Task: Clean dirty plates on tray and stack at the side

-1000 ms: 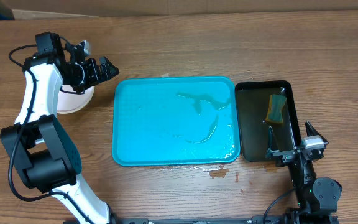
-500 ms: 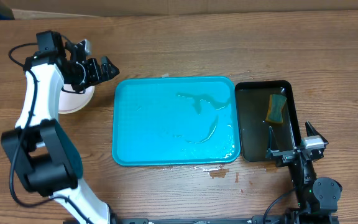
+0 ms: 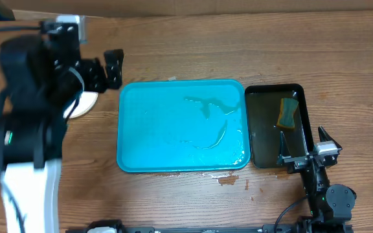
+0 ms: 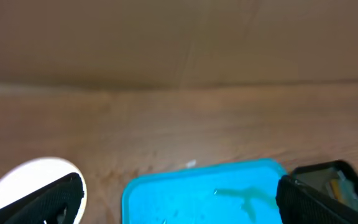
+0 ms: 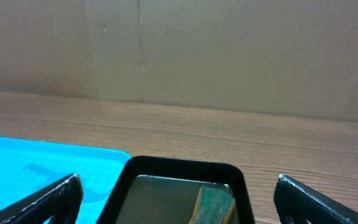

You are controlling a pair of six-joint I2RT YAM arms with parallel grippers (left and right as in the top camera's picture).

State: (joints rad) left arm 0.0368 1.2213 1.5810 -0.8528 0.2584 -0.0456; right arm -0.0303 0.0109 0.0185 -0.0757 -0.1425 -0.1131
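Observation:
The turquoise tray (image 3: pixel 173 149) lies mid-table with no plates on it, only wet streaks; it also shows in the left wrist view (image 4: pixel 185 193) and the right wrist view (image 5: pixel 36 168). A white plate (image 3: pixel 87 101) sits on the table left of the tray, mostly hidden by my left arm; it also shows in the left wrist view (image 4: pixel 23 180). How many plates lie there cannot be told, and no lime-green rim shows. My left gripper (image 3: pixel 105 70) is open and empty, raised above the table between the plate and the tray's far left corner. My right gripper (image 3: pixel 302 141) is open and empty at the black tray's near edge.
A narrow black tray (image 3: pixel 259 139) right of the turquoise tray holds a yellow-green sponge (image 3: pixel 288 113) in murky water; the sponge (image 5: pixel 213 205) and the tray's rim (image 5: pixel 179 165) also show in the right wrist view. Brown spill marks (image 3: pixel 228 180) lie by the turquoise tray's near edge. A cardboard wall (image 5: pixel 229 56) stands behind the table.
My left arm has lifted up toward the overhead camera and now looks large and blurred. Its open gripper has drawn well up and away from the plate. The right arm has not moved.

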